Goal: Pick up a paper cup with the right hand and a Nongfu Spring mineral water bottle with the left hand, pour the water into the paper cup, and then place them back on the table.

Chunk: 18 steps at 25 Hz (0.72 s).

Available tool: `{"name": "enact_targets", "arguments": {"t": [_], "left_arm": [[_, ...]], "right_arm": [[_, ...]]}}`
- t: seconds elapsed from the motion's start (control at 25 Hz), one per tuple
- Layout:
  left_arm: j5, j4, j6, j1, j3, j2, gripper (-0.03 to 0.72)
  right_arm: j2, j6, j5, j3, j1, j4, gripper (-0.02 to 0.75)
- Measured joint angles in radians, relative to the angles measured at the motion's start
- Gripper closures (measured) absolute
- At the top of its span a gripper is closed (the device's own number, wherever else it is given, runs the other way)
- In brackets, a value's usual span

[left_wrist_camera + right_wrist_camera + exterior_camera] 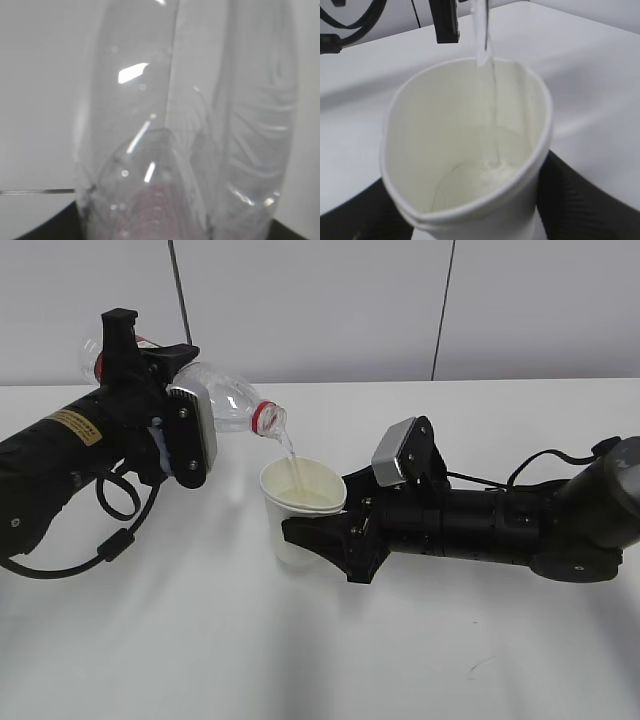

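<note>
My left gripper (175, 390) is shut on the clear water bottle (225, 400) and holds it tipped, with the red-ringed mouth (266, 419) pointing down to the right. A thin stream of water (288, 447) falls from the mouth into the white paper cup (300, 502). My right gripper (320, 535) is shut on the cup and holds it just above the table (320, 660). In the right wrist view the cup (470, 150) fills the frame, and the stream (487, 60) lands in shallow water at its bottom. The left wrist view shows only the bottle (185, 125), very close.
A black cable (90, 540) loops under the left arm onto the table. The right arm (500, 525) lies low across the right side. A white wall with dark vertical seams (180, 280) stands behind the table's far edge.
</note>
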<state>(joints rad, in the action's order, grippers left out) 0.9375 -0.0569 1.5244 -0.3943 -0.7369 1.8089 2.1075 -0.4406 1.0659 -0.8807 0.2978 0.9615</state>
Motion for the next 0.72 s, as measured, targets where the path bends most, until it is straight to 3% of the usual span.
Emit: {"name": "enact_targets", "arguments": {"t": [0.72], "left_arm": [[0.000, 0.049, -0.077, 0.000, 0.000, 0.000, 0.377]], "right_arm": [[0.000, 0.012, 0.000, 0.000, 0.000, -0.011, 0.245]]}}
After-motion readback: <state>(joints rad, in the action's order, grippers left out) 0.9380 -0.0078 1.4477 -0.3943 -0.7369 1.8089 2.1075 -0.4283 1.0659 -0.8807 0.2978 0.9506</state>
